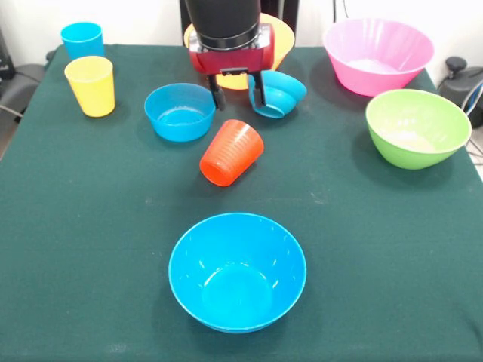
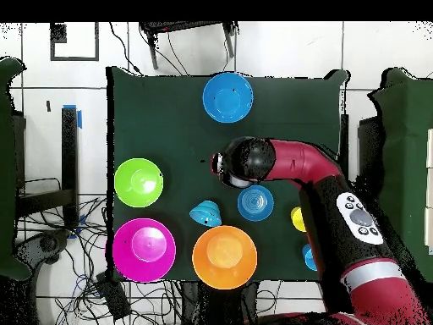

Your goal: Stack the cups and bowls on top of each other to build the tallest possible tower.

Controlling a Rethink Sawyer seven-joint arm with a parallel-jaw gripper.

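The hand (image 1: pixel 237 92), upper centre, hangs with fingers apart; one finger appears in front of the tilted small blue bowl (image 1: pixel 278 93), above the tipped orange cup (image 1: pixel 231 152).

Showing upper left: sky-blue cup (image 1: pixel 81 38), yellow cup (image 1: pixel 90 85); centre: ribbed orange-red cup (image 1: pixel 231 152); right: pink bowl (image 1: pixel 377 55), green bowl (image 1: pixel 417 127).

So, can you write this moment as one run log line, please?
hand: open, above table, holding nothing | small blue bowl: tipped, beside hand | orange-red cup: lying on side | tower: not started
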